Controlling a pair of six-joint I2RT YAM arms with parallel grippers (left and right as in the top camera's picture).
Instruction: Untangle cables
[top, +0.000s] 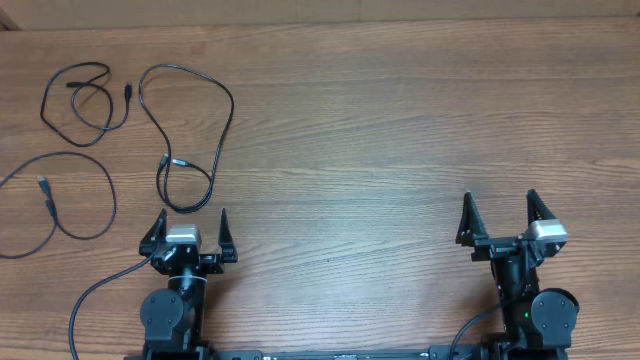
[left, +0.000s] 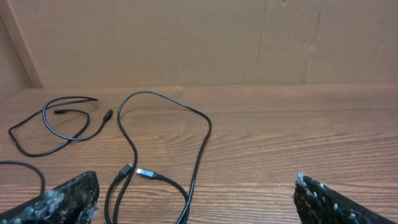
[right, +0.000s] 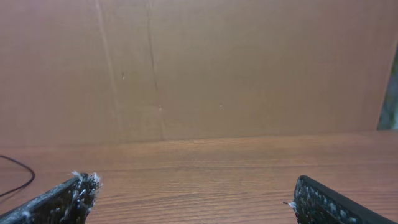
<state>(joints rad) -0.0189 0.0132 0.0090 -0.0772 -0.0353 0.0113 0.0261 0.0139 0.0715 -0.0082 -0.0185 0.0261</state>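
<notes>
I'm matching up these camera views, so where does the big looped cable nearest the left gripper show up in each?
Overhead: big looped cable, left side, ahead of the left gripper.
Left wrist: the cable fills the centre, plugs near bottom.
Right wrist: cannot tell; only a cable sliver at left edge.
Shared landmark: small coiled cable to its left, overhead and left wrist.

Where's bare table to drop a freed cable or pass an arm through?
Free: the table right of the large looped cable, through the centre to the right edge, including ahead of the open right gripper. Crowded: the left side, where the small looped cable, the left-edge cable and that large loop lie close, just beyond the open left gripper.
</notes>
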